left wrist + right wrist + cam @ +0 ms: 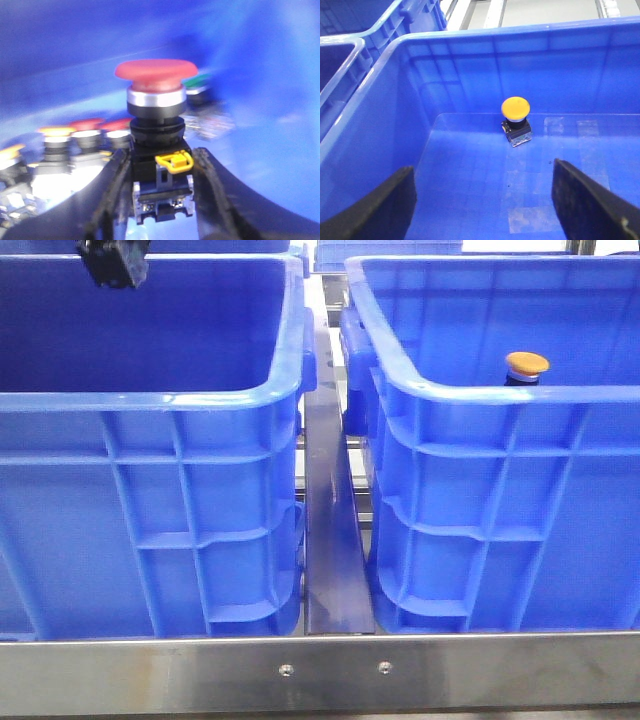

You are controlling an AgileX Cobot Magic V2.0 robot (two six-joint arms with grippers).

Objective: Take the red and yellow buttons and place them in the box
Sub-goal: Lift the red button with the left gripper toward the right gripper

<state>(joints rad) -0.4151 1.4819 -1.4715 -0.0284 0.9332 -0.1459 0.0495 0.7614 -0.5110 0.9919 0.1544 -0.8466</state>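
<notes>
Red button sits pinched between the left jaws; right jaws spread wide.

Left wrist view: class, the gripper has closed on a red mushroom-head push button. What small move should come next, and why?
Probably carry it right, towards the other crate. The left gripper clamps the red mushroom-head push button by its dark body, while other buttons crowd close behind, and the yellow-capped button already stands in the other bright blue plastic crate.
</notes>
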